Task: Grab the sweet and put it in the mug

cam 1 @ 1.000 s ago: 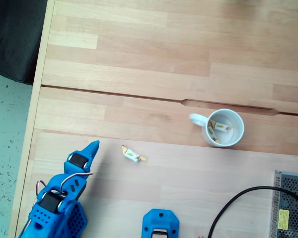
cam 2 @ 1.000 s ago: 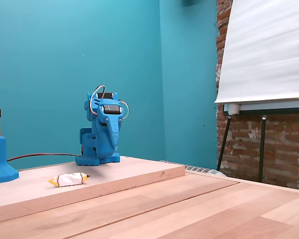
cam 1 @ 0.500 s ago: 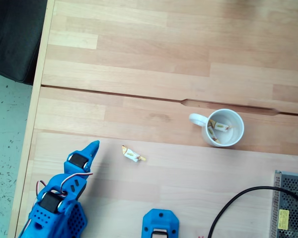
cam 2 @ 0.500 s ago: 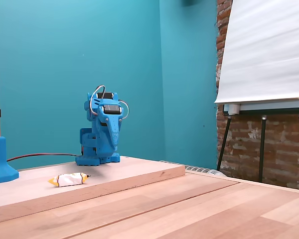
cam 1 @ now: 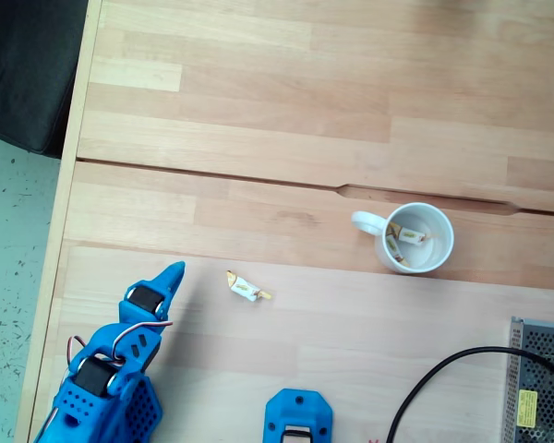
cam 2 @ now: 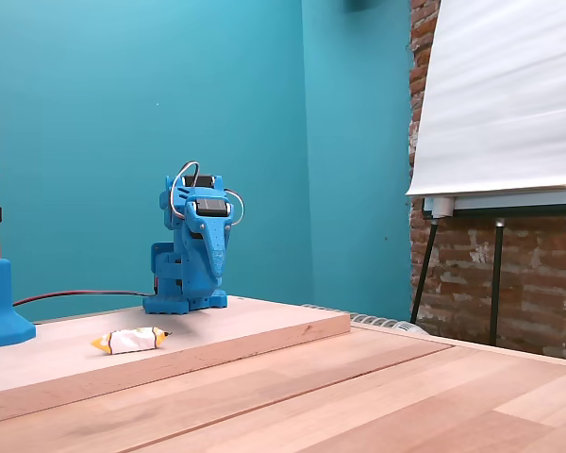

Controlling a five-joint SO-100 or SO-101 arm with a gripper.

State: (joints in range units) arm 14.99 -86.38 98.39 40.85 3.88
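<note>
Wooden worktop [cam 1: 258,166], from above: sweet [cam 1: 246,289] lies free just below the middle, mug [cam 1: 418,238] well apart. Side view: folded arm, end effector [cam 2: 210,276] apparently closed. Risk: tiny sweet skidding from closing fingers.

Sweet [cam 1: 246,288] lies between hand [cam 1: 171,273] and mug [cam 1: 415,238]

This looks like a workshop or maker studio. A pale wooden bench [cam 1: 286,120] carries a blue printed arm [cam 2: 193,245], with a metal power supply [cam 1: 540,383] and black cable [cam 1: 443,378] at its near right. Teal walls [cam 2: 123,113], exposed brick [cam 2: 509,274] and a flipchart easel [cam 2: 500,104] stand behind.
</note>
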